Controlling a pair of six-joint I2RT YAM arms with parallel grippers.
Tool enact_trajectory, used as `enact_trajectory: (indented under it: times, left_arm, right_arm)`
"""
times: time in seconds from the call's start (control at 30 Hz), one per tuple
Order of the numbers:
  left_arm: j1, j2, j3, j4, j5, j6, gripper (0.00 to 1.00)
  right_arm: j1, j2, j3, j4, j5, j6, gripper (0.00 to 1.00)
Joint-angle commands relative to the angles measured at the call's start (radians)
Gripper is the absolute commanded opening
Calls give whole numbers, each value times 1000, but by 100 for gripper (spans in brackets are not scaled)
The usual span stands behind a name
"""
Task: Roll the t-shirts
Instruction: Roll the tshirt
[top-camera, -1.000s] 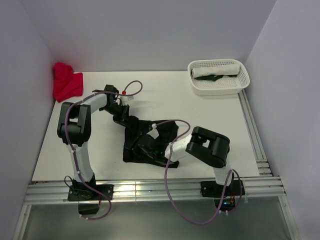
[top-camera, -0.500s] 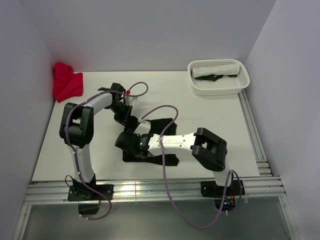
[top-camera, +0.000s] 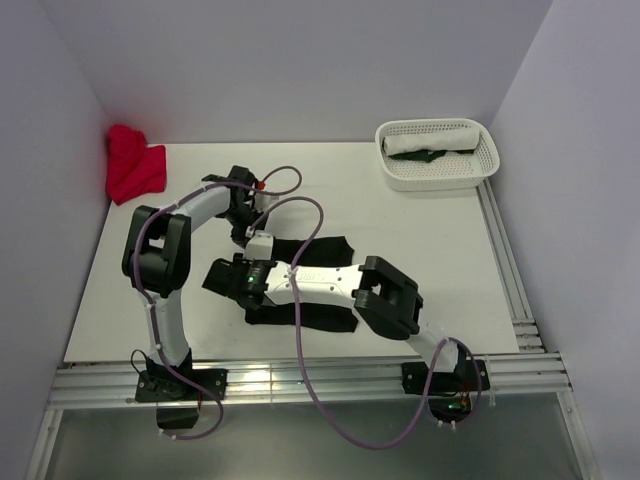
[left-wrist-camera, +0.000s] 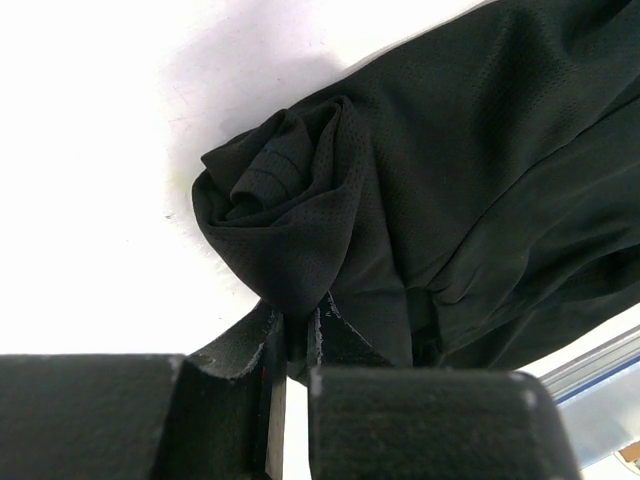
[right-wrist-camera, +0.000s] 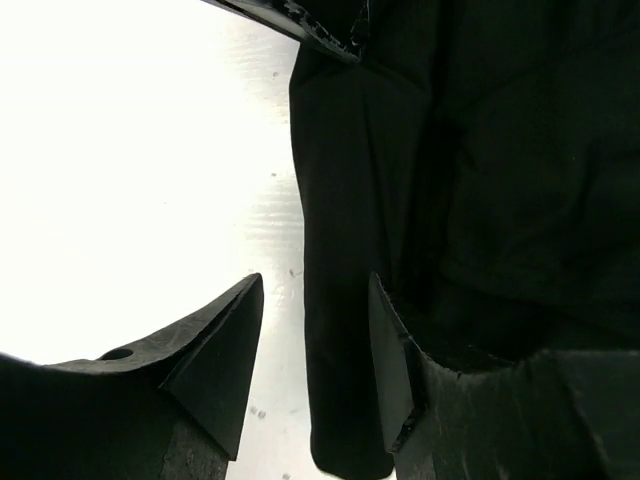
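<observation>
**A:** Where is the black t-shirt (top-camera: 325, 248)?

**B:** On the table (top-camera: 180, 300), well apart from the basket (top-camera: 440, 182), on its near-left side.

**A:** And the hands?

**B:** The left gripper (left-wrist-camera: 290, 330) is pinched onto the shirt's bunched corner, the end farthest from the basket. The right gripper (right-wrist-camera: 313, 285) is parted and empty at that same edge, beside the fold.

**A:** Which way does it lie?

**B:** The folded edge seems to run toward the basket, so I'd roll that way.

T-shirts, four in total: one black t-shirt (top-camera: 308, 316), one red t-shirt (top-camera: 133, 166), one white t-shirt (top-camera: 436, 139), one dark green t-shirt (top-camera: 425, 156). White perforated basket (top-camera: 440, 180): one. Robot arms: two, namely the left arm (top-camera: 158, 255) and the right arm (top-camera: 388, 296). White table (top-camera: 420, 235): one
</observation>
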Motion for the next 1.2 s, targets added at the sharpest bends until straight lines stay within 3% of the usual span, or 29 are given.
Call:
enact_trajectory:
  times: [0.0,0.27,0.47,0.57,0.67,0.7,0.8,0.9,1.1,1.17]
  left_arm:
    - [-17,-22,27,-24,-26,-15,0]
    - [-23,-2,43,-32,-32,-27,0]
    - [-24,12,57,-36,-23,-26,2]
    - [-24,12,76,-44,-3,-18,16]
    - [-20,-1,103,-48,18,-3,40]
    - [-18,-5,112,-54,28,2,50]
    - [6,-22,155,-67,99,19,65]
    - [48,-34,208,-96,174,36,72]
    - [156,-38,238,-154,328,109,76]
    - [184,-25,201,-168,411,158,76]
  right_arm:
    - [-6,54,98,-83,66,-47,54]
    - [-17,112,129,-87,29,-57,52]
    - [-20,115,59,-77,1,-15,33]
    - [-24,71,-48,-3,-23,12,28]
    - [-32,0,-190,110,-39,40,28]
    - [-38,-39,-231,188,-58,46,27]
    - [-59,-124,-405,380,-118,75,23]
    - [-79,-202,-600,631,-176,107,22]
    - [-148,-244,-949,1214,-380,207,22]
    - [-165,-224,-1007,1313,-426,245,21]
